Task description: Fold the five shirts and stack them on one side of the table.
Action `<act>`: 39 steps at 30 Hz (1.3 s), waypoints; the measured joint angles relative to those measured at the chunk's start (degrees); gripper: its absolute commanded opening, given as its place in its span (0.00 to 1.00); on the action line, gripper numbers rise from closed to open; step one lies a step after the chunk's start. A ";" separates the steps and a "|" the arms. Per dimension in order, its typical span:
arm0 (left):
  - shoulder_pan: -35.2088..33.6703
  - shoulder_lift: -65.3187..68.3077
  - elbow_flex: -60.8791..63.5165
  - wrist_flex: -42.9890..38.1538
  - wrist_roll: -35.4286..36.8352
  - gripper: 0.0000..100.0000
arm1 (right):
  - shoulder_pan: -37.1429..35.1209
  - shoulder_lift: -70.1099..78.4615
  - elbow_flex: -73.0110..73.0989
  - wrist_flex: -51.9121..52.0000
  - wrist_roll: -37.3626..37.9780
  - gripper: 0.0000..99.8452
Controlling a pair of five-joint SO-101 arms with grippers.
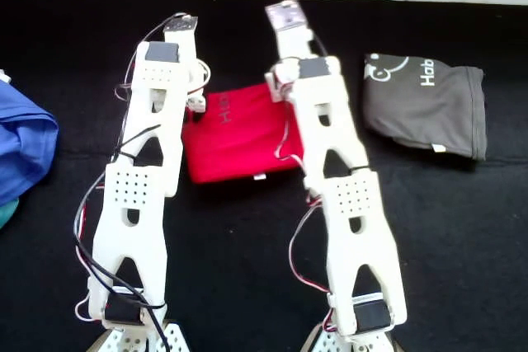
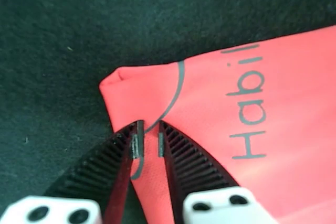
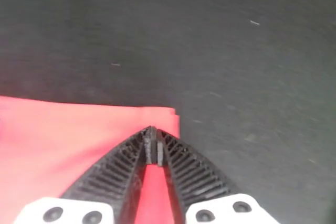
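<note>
A folded red shirt point(image 1: 235, 142) lies flat on the black table between my two arms. My left gripper point(image 1: 198, 105) is at its far left corner. In the left wrist view that gripper point(image 2: 148, 140) is shut down to a narrow slit with red shirt point(image 2: 220, 108) cloth in it, just inside the folded corner. My right gripper point(image 1: 276, 88) is at the far right corner. Its wrist view has the gripper point(image 3: 153, 148) shut tight on the red shirt point(image 3: 68, 135) close to that corner. A folded grey shirt point(image 1: 425, 109) lies to the right.
Crumpled blue shirts point(image 1: 21, 150) are heaped at the table's left edge, with a bit of teal cloth point(image 1: 4, 212) beneath them. Bare black table point(image 1: 247, 286) stretches in front of the red shirt and between the two arm bases.
</note>
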 measured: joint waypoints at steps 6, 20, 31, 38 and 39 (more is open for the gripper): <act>-0.79 0.00 0.00 0.00 0.09 0.07 | 1.58 0.00 0.00 1.49 0.00 0.01; -7.12 -3.16 -17.58 12.22 0.00 0.07 | 1.58 -1.85 -17.49 23.91 0.00 0.28; -10.73 11.34 -18.99 4.75 0.00 0.07 | -4.48 -1.85 -18.11 32.70 -11.52 0.39; -10.64 11.87 -19.16 2.81 0.00 0.07 | -7.30 -1.85 -13.63 32.62 -14.59 0.39; -10.64 11.87 -19.16 2.81 0.00 0.07 | -7.30 -1.85 -12.22 31.74 -14.59 0.39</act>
